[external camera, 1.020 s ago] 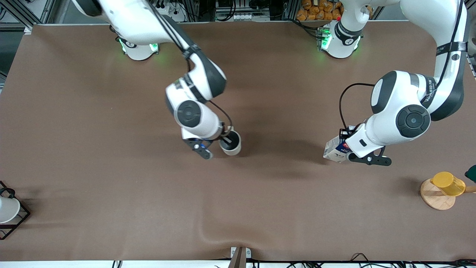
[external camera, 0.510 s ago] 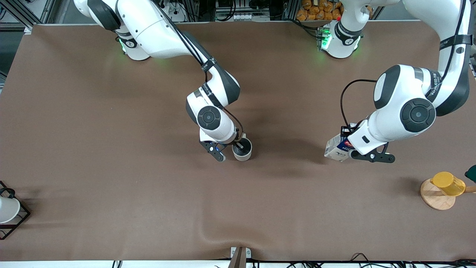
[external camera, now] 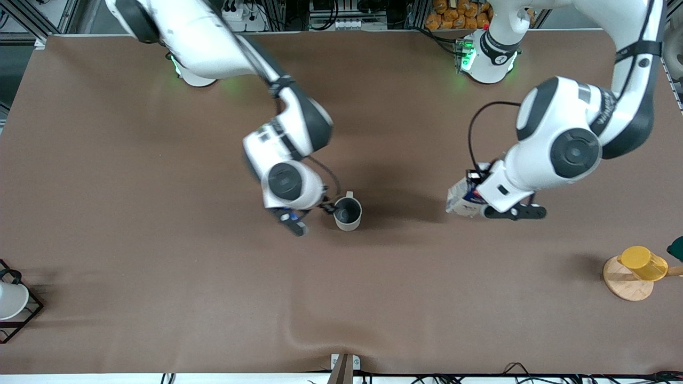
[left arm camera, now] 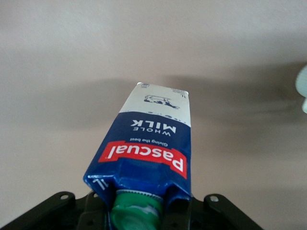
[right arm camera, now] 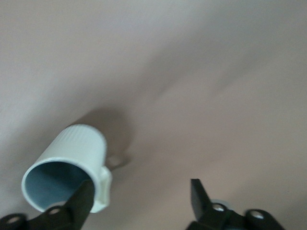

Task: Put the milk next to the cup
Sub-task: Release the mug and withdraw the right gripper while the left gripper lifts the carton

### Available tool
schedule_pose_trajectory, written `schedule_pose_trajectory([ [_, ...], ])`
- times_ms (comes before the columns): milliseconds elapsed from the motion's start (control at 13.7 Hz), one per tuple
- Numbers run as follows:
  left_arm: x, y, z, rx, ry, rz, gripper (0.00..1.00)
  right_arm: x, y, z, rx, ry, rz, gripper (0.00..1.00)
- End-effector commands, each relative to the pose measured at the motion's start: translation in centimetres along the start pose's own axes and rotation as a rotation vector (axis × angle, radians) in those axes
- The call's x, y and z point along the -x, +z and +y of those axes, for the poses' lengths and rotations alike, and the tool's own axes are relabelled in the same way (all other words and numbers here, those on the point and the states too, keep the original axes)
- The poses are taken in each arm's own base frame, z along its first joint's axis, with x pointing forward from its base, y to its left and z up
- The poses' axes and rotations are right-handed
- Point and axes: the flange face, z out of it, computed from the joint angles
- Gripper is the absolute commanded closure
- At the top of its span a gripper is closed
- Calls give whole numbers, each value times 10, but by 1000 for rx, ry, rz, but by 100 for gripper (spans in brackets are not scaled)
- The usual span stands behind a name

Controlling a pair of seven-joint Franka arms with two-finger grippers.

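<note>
— Milk down yet?
— No. The left hand (external camera: 483, 205) pinches the milk (external camera: 460, 197) above the bench (external camera: 160, 266), well apart from the cup (external camera: 347, 213); the right hand (external camera: 308, 217), spread, is beside the cup.

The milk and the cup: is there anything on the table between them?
Nothing. The front view shows only bare brown table and shadow between the cup and the milk, which the left hand holds.
</note>
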Motion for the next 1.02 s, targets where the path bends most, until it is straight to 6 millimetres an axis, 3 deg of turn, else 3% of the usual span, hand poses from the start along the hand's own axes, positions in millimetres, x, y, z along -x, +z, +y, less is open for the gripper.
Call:
schedule_pose_trajectory([
  [0,25,-6,51,-1,-36,-16,100,-60,-77,69,23,-96,-44,0],
  [73,36,-5,73,-4,-49,-18,100,-82,-95,95,34,-95,-55,0],
  [219,60,-2,116,-17,-84,-14,100,-141,-111,145,64,-120,-36,0],
  [364,89,10,168,-38,-99,-18,100,-207,-120,208,44,-382,-84,0],
  [510,103,19,221,-32,-140,-20,100,-263,-121,261,-3,-474,-98,0],
  [656,116,31,265,-25,-182,-27,100,-291,-118,289,-16,-512,-73,0],
  [728,122,37,281,-22,-195,-34,100,-299,-112,293,-6,-554,-48,0],
  [947,133,61,311,-15,-220,-46,100,-306,-116,305,-12,-630,-19,0],
])
